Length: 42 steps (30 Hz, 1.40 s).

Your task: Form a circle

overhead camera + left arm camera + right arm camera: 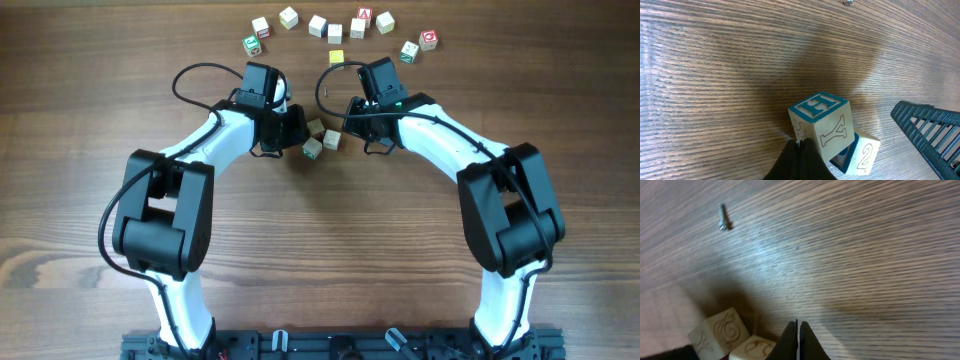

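Observation:
The circle shows only as a tight group of three pale wooden letter cubes (pixel 318 138) at mid-table, with no full ring. My left gripper (pixel 299 130) is shut and empty just left of the group. In the left wrist view its tips (pixel 801 145) touch the corner of a cube with a blue H top (pixel 822 125), and a cube marked 2 (pixel 863 156) sits behind it. My right gripper (pixel 346 122) is shut and empty just right of the group. In the right wrist view its tips (pixel 798 326) rest beside two cubes with brown swirls (pixel 720 330).
A long loose arc of several similar cubes (pixel 335 24) lies along the far side. A single yellow cube (pixel 336 57) sits below it. A small screw (pixel 724 220) lies on the bare wood. A dark ribbed part (pixel 930 131) of the other arm shows at right.

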Motion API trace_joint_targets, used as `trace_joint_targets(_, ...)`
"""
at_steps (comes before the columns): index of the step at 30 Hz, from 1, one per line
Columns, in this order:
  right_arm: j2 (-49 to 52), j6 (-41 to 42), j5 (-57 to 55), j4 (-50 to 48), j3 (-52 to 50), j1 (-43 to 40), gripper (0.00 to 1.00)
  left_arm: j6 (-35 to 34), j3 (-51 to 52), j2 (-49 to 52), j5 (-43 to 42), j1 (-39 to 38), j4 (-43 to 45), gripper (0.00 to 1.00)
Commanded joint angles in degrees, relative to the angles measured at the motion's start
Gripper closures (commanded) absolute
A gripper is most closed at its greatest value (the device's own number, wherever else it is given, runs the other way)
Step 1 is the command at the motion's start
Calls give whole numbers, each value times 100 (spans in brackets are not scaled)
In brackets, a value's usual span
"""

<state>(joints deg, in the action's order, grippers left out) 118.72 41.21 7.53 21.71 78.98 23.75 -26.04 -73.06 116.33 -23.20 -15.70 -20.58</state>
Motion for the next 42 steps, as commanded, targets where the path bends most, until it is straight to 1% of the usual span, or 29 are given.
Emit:
trace_joint_targets(1,109,-326,461,-39,-31,-2,95,26,42,-160,72,-17,17,96)
trace_joint_targets(12,109,-374,1008,13,-31,-2,95,26,42,-160,72,-17,15,96)
trace_joint_targets(37,109,-380,1056,-79,-31,-2,95,26,42,-160,72,-17,15,96)
trace_joint_targets(42,109,-520,1060,-201,-31,-2,96,26,42,-160,72,-17,15,96)
